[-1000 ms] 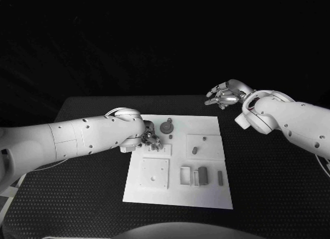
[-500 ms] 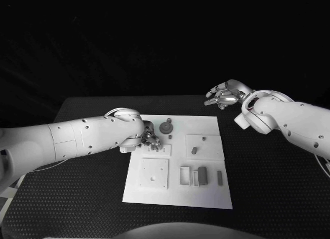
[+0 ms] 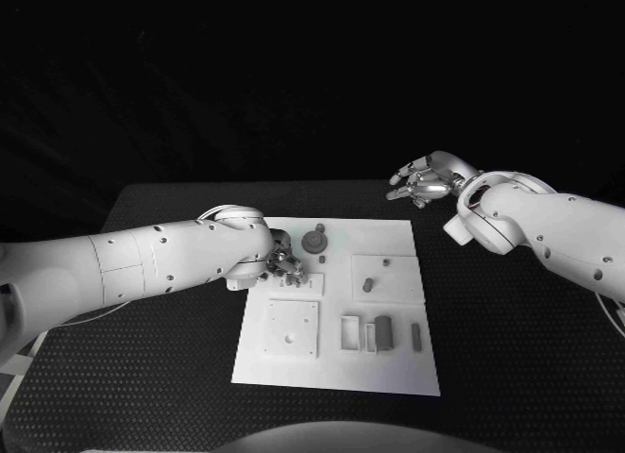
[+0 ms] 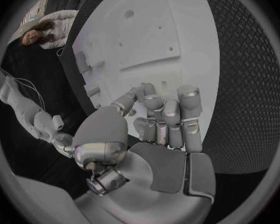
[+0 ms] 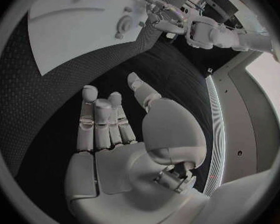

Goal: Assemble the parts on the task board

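The white task board lies in the middle of the black table. My left hand rests on its upper left part, its fingers curled down onto the board with the thumb close against them; whether they hold a part is hidden. A round grey part stands just beyond that hand. A small grey part sits on a raised square, a dark block stands beside the empty slots, and a slim piece lies beside it. My right hand hangs beyond the board's far right corner, fingers apart and empty.
A raised square plate takes up the board's near left part. Black table surrounds the board on every side. In the right wrist view the board and my left hand lie beyond the right hand's fingers.
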`<move>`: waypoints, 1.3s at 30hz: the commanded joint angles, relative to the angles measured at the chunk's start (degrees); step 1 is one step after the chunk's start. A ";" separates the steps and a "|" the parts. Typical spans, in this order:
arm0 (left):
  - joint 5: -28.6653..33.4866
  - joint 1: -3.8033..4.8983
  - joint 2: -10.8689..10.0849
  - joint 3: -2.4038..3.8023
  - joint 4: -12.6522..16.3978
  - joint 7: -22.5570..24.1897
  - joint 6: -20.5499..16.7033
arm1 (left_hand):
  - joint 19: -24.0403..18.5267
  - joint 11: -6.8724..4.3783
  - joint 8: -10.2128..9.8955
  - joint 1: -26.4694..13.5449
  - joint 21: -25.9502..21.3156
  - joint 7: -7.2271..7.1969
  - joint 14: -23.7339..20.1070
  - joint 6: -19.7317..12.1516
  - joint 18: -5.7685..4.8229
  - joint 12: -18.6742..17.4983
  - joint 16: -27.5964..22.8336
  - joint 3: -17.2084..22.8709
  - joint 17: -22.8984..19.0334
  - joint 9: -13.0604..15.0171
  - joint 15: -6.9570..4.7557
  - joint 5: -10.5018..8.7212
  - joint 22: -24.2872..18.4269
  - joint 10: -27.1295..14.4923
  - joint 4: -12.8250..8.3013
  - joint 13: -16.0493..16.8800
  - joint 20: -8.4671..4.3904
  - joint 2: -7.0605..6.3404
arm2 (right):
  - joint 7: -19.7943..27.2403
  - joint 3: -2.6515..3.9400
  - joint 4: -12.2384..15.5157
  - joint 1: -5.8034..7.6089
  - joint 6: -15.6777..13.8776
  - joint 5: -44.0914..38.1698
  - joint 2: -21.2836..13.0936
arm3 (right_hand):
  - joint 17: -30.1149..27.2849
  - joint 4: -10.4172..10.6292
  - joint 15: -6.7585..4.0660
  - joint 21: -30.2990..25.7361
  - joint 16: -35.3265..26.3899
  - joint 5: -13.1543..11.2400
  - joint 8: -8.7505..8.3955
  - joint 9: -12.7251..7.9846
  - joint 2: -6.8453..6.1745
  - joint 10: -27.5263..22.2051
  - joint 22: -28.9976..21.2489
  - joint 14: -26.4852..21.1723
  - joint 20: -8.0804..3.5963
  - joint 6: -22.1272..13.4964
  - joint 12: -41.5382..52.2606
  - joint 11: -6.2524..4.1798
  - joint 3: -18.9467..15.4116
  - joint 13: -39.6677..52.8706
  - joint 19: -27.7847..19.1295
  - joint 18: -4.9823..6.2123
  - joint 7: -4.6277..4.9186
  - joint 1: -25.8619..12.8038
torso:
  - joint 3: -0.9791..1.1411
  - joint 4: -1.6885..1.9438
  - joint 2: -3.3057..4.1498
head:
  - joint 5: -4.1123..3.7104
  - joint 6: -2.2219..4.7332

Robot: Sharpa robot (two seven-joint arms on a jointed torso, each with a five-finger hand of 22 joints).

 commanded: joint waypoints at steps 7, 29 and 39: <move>0.26 -0.10 0.06 -0.08 0.27 0.56 0.68 | -0.25 -0.12 0.34 3.04 0.40 -0.03 -0.38 0.19 3.86 0.29 0.30 2.98 0.09 0.36 -0.92 0.15 1.18 -0.41 -2.85 0.09 -0.01 3.30 | 0.25 0.03 -0.04 -0.09 0.49 0.13 -0.03 | -0.09 0.00 0.02 -0.26 0.27 0.09 -0.34 -0.02 0.38 -0.25 0.43 -0.32 0.27 -0.10 0.15 0.02 -0.21 -0.07 0.03 0.67 0.31 -0.18 | 0.01 0.04 0.00 | -0.04 -0.01; 0.08 -0.10 0.16 -0.08 0.23 0.40 0.79 | -0.28 -0.13 0.32 3.09 0.47 -0.04 -0.40 0.16 3.85 0.31 0.34 2.89 0.08 0.60 -0.94 0.15 1.18 -0.41 -2.94 0.09 -0.02 3.14 | 0.29 0.03 -0.08 -0.30 0.63 0.13 0.06 | -0.11 0.00 0.03 -0.27 0.28 0.09 -0.36 -0.02 0.38 -0.26 0.43 -0.33 0.28 -0.11 0.18 0.03 -0.21 -0.10 0.02 0.67 0.32 -0.18 | 0.05 0.05 -0.01 | -0.15 0.04; -0.51 -0.09 0.22 -0.09 -0.03 0.29 1.13 | -0.30 -0.13 0.29 3.10 0.49 -0.04 -0.41 0.14 3.85 0.32 0.35 2.87 0.07 0.69 -0.94 0.15 1.18 -0.41 -2.93 0.08 -0.02 3.13 | 0.20 0.03 -0.05 -0.30 0.54 0.13 0.01 | -0.12 0.00 0.03 -0.27 0.29 0.09 -0.36 -0.02 0.37 -0.27 0.43 -0.33 0.28 -0.12 0.20 0.03 -0.21 -0.12 0.02 0.67 0.32 -0.18 | 0.02 0.04 -0.01 | -0.06 0.11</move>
